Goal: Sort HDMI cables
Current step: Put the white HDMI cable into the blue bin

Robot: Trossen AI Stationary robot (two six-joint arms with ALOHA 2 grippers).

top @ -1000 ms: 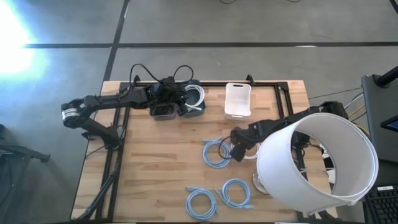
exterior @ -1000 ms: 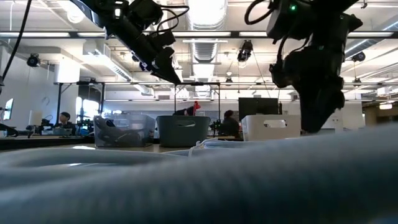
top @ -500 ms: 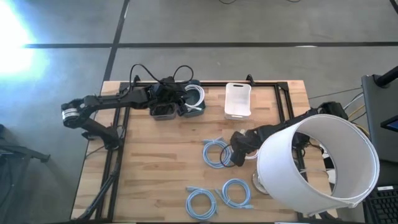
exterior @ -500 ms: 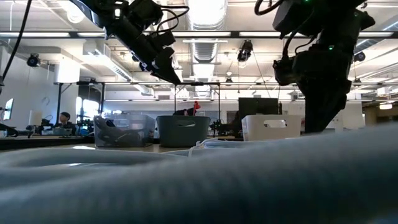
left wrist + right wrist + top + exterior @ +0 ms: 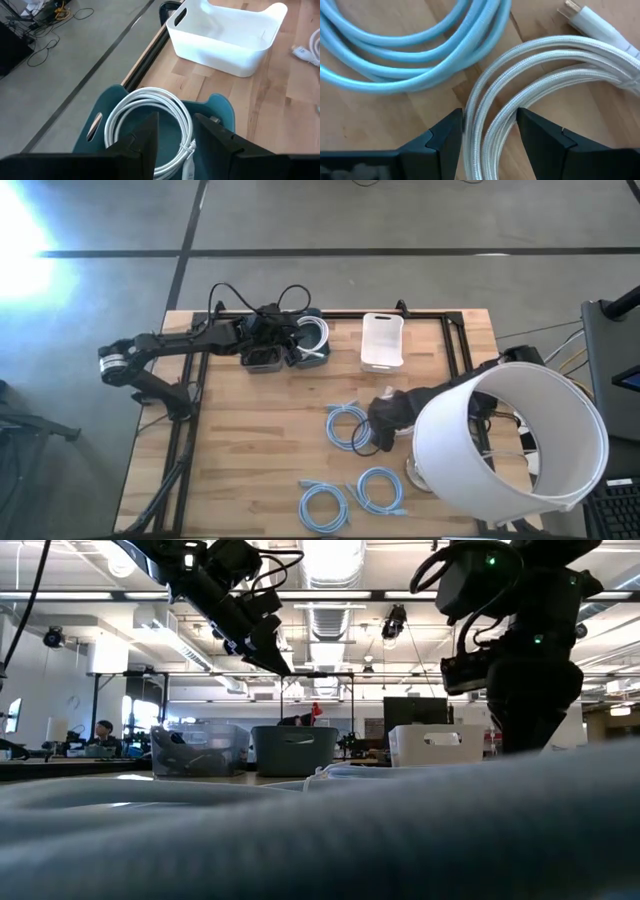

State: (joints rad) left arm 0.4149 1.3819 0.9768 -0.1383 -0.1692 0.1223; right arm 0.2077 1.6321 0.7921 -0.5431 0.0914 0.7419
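Three light blue coils point(image 5: 347, 425) tabletop

Light blue cable coils point(image 5: 347, 425) and a silvery-white braided cable point(image 5: 530, 75) on pale wood table point(image 5: 250, 440); white coil point(image 5: 150, 120) in teal bin point(image 5: 220, 107); white bin point(image 5: 382, 340).

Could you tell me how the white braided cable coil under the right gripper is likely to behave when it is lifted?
The white cable lies in loose loops, so it will probably sag and spread. Its braided jacket should grip fairly well. The plug end may dangle free of the right gripper.
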